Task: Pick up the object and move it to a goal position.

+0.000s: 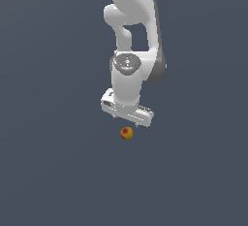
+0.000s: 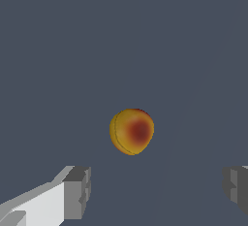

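Observation:
The object is a tiny ball (image 1: 126,133) mottled orange, yellow and red, lying on the dark grey floor just below the white gripper (image 1: 127,122) in the exterior view. In the wrist view the ball (image 2: 131,131) sits ahead of the gripper (image 2: 157,191), roughly centred between the two fingers but slightly nearer one of them. The grey fingertips (image 2: 77,191) stand wide apart and touch nothing. The gripper is open and empty, hovering above the ball.
The white arm (image 1: 130,36) rises straight up from the gripper to the top of the exterior view. Plain dark grey ground (image 1: 48,171) lies all around.

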